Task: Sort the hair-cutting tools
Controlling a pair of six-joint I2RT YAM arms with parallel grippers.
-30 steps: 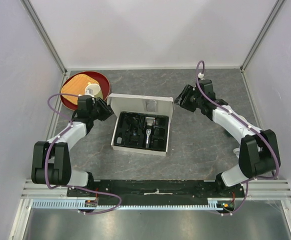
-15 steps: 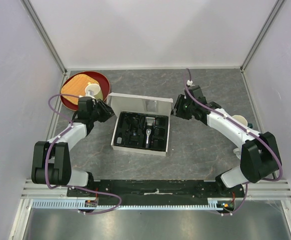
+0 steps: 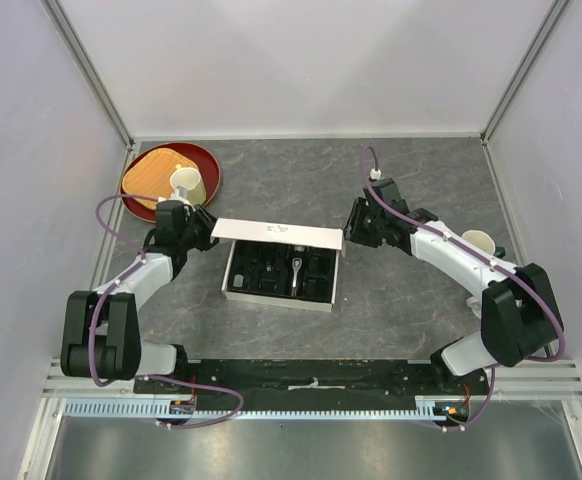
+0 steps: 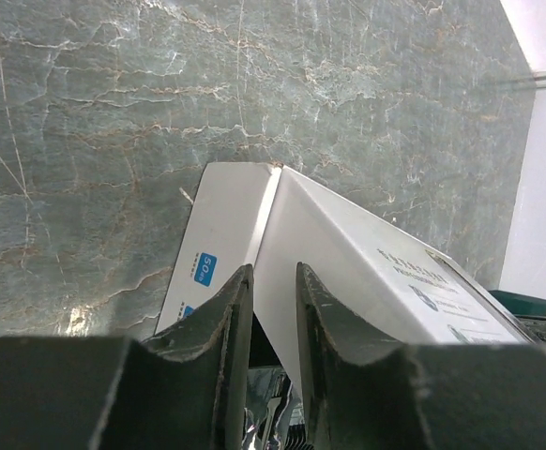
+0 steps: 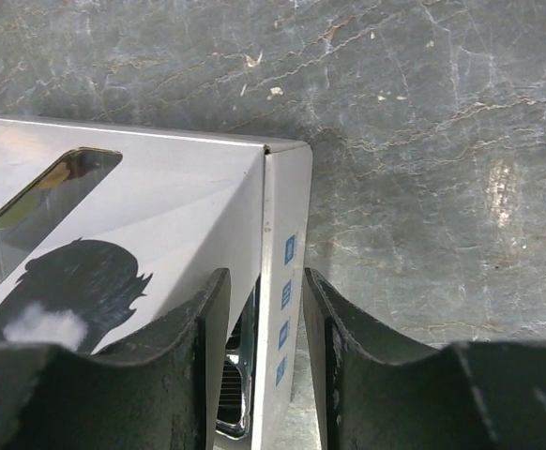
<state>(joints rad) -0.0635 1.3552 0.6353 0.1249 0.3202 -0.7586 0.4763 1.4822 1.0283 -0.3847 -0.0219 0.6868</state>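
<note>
The white box's lid point(image 3: 276, 232) stands tilted up over the black tray point(image 3: 261, 278). In the tray lie the black clipper with its silver head point(image 3: 298, 270) and dark comb guards point(image 3: 266, 268). My left gripper point(image 3: 204, 228) is at the lid's left corner. Its fingers stand narrowly apart point(image 4: 270, 279), astride the fold between lid point(image 4: 367, 262) and side flap point(image 4: 212, 253), and no pinch shows. My right gripper point(image 3: 352, 228) is at the right corner. Its jaws point(image 5: 259, 279) are apart around the blue-marked side flap point(image 5: 284, 253), with a gap on the left side. The clipper head point(image 5: 237, 384) glints below.
A red plate point(image 3: 209, 165) at the back left carries a wooden board point(image 3: 154, 172) and a cream cup point(image 3: 185, 182), close behind my left gripper. Another pale cup point(image 3: 479, 241) sits by my right forearm. White walls enclose the grey stone table point(image 3: 391, 300).
The lid has swung forward from standing up at the back of the tray to tilting over it. My right gripper moved left to the lid's right flap and narrowed. My left gripper shifted slightly nearer.
</note>
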